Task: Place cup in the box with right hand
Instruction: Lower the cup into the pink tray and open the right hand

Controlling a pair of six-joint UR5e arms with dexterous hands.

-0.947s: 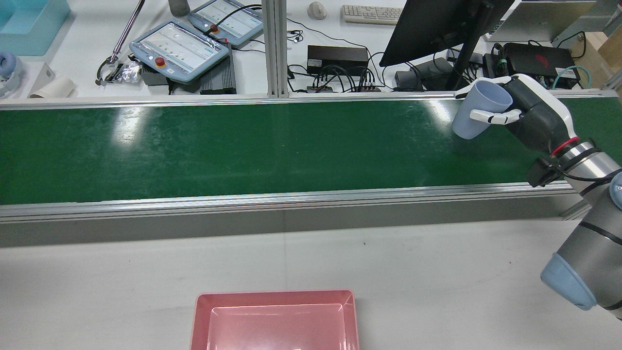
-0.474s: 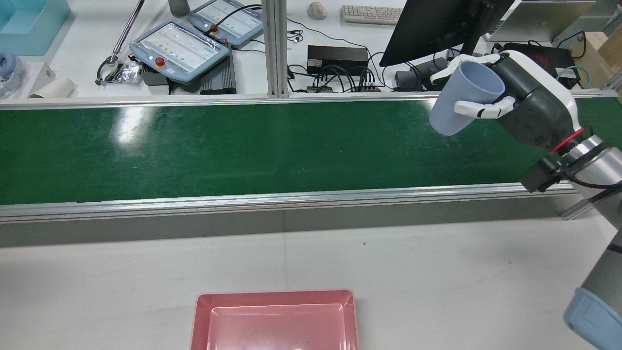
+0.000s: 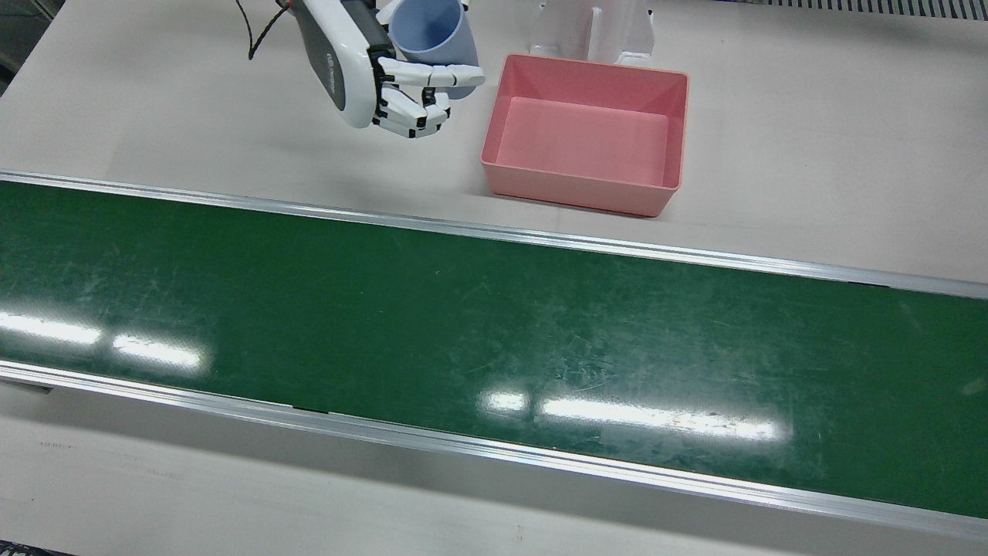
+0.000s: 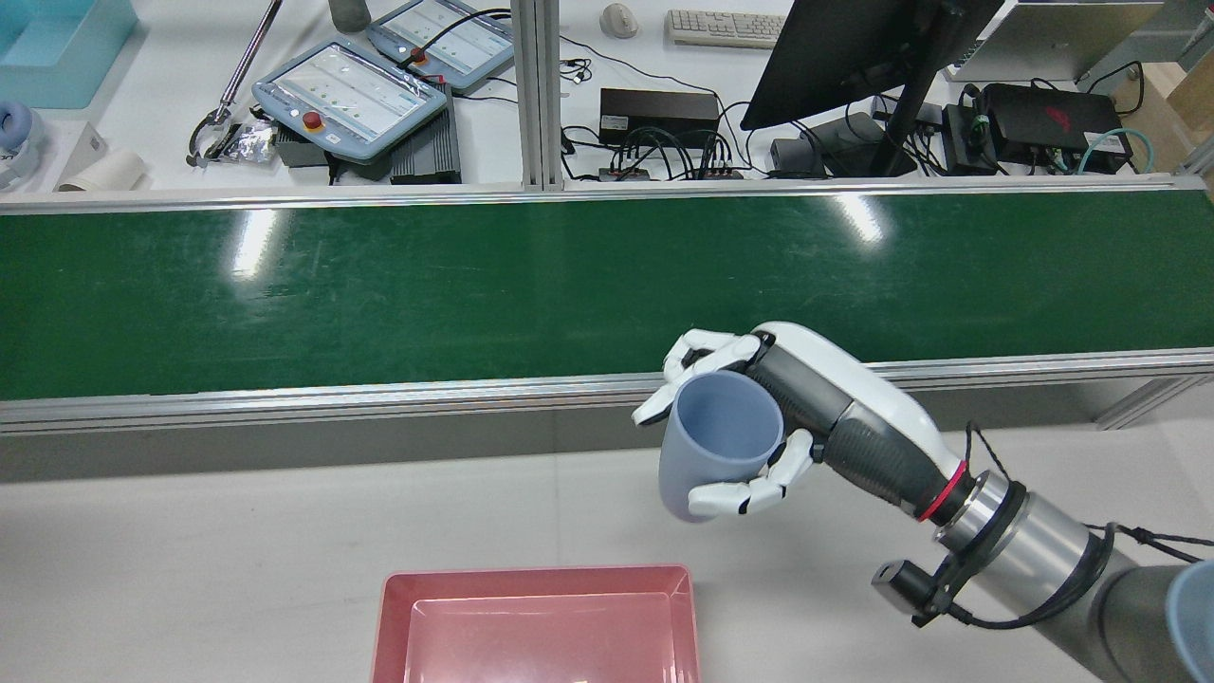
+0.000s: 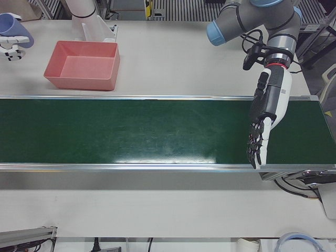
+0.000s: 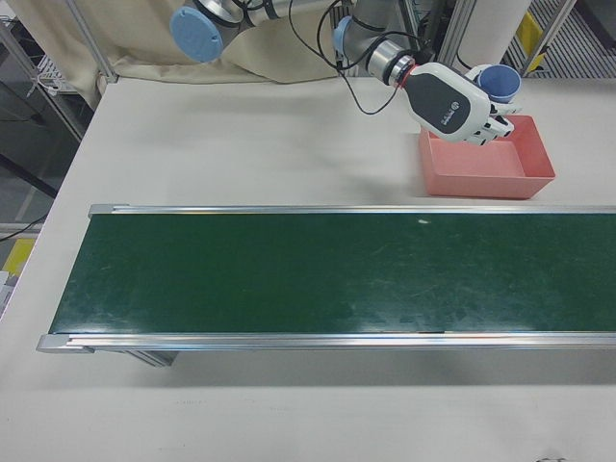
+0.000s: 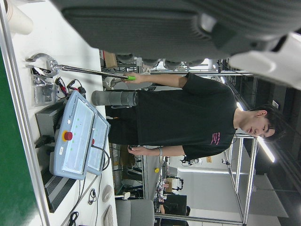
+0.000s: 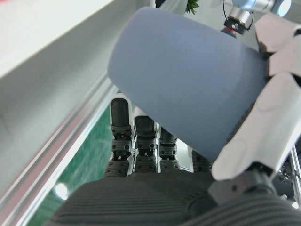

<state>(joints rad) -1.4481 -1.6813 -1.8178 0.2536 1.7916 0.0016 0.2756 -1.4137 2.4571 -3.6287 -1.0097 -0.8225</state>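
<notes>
a: far left of the front view?

b: bare pale table (image 3: 154, 116), then the right hand (image 3: 363, 69), white shell with dark palm, reaching in from the top edge.

a: fingers?

b: curled around a light blue cup (image 3: 432, 35), white fingers (image 3: 432, 76) wrapped across its near side. firm hold, nothing loose.

a: and the cup itself?

b: held in the air, tilted, open mouth showing. not in the box. just left of the pink box (image 3: 575, 193), close to its upper left corner but apart from it. from the rear view, same cup (image 4: 721, 446) in the same hand (image 4: 835, 408), above the strip of table between the belt and the box rim (image 4: 394, 617), nearer the box's right end.

a: further right?

b: pink box, rectangular, open top, nothing inside, sitting flat on the table. below it, a long green conveyor belt (image 3: 463, 324) with silver rails, running the full width, glare patches on it.

a: far right?

b: only in the left-front view: left hand (image 5: 268, 110), hanging from its arm over the belt's right end, fingers (image 5: 255, 147) stretched out straight and pointing down toward the near rail. holding nothing, well apart from cup and box.
</notes>
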